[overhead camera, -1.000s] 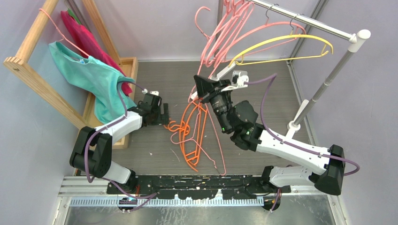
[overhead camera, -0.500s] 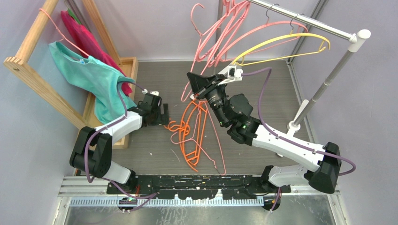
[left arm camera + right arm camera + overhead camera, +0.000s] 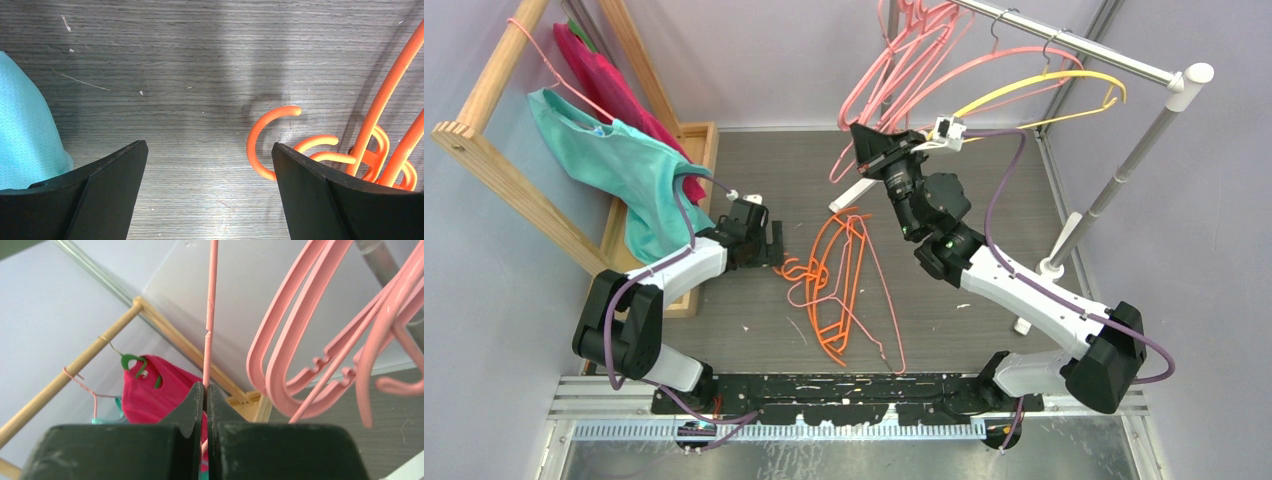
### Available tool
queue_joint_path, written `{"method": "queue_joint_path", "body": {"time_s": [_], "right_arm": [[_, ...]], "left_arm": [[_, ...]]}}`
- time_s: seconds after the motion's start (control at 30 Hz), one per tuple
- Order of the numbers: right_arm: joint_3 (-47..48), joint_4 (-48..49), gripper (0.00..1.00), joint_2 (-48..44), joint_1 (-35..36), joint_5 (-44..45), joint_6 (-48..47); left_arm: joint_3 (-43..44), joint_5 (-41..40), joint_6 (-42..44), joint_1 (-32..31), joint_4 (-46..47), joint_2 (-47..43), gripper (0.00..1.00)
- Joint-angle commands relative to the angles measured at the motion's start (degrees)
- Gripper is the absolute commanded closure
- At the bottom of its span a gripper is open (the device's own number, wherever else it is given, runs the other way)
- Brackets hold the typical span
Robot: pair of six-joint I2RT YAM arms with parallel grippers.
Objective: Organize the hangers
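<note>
My right gripper (image 3: 862, 142) is raised near the metal rail (image 3: 1074, 45) and is shut on the thin rod of a pink hanger (image 3: 210, 315). Just right of that rod, several thicker pink hangers (image 3: 300, 340) hang in a bunch (image 3: 914, 50) from the rail. A yellow hanger (image 3: 1044, 88) hangs further along it. Orange hangers (image 3: 834, 280) lie in a tangle on the table, with a thin pink one (image 3: 886, 300) across them. My left gripper (image 3: 769, 245) rests low and open on the table. An orange hook (image 3: 265, 145) curls beside its right finger (image 3: 320, 195), and nothing is between the fingers.
A wooden frame (image 3: 504, 180) at the left carries teal cloth (image 3: 614, 160) and red cloth (image 3: 604, 80). A wooden box (image 3: 699, 140) sits behind the left arm. The rail's white upright (image 3: 1114, 180) stands at the right. Teal cloth (image 3: 25, 130) lies left of the left gripper.
My right arm has swung further forward with the pink hanger, bringing it closer to the rail. The left arm has not moved.
</note>
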Motion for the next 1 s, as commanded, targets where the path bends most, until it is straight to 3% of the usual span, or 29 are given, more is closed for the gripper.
{"method": "queue_joint_path", "body": {"time_s": [0.0, 0.4, 0.97], "right_arm": [[5.4, 2.8, 0.99, 1.0, -3.4, -3.4, 4.3], [11.9, 0.8, 0.99, 7.6, -11.0, -8.7, 14.1], [10.5, -0.7, 0.99, 4.5, -12.2, -4.7, 21.5]], "left_arm": [[1.2, -1.0, 0.6, -0.2, 1.0, -0.3, 0.02], [1.4, -1.3, 0.8, -0.2, 0.8, 0.3, 0.02], [2.2, -1.3, 0.9, -0.2, 0.6, 1.4, 0.02]]}}
